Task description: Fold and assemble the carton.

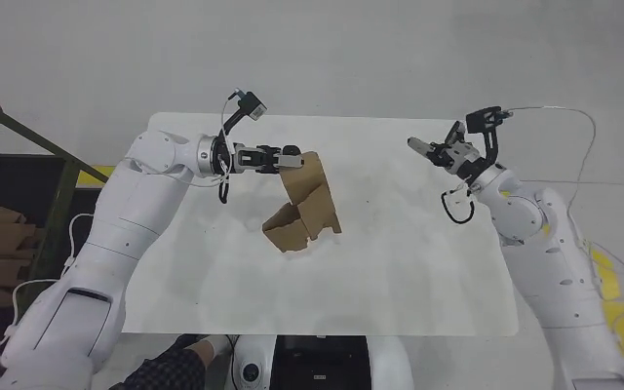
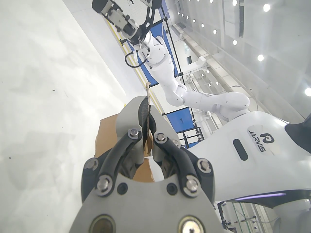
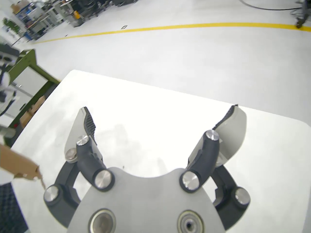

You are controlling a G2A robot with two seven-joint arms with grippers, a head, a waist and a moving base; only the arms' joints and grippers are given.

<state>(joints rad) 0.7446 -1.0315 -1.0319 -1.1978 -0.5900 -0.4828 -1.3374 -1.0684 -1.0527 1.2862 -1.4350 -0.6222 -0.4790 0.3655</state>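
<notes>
A brown cardboard carton (image 1: 304, 207), partly folded, hangs tilted above the middle of the white table (image 1: 390, 283). My left gripper (image 1: 291, 158) is shut on the carton's upper flap edge; in the left wrist view the thin cardboard flap (image 2: 147, 90) sticks up from between the gripper's (image 2: 146, 112) pads, with more carton (image 2: 107, 134) below. My right gripper (image 1: 419, 145) hangs open over the table's far right part, well apart from the carton, with nothing between its fingers (image 3: 83, 124). A corner of the carton (image 3: 17, 164) shows in the right wrist view.
The table's far edge (image 3: 155, 88) lies just beyond the right gripper. A green cabinet (image 1: 39, 175) stands off the table's left side. A person's leg shows beyond the near edge.
</notes>
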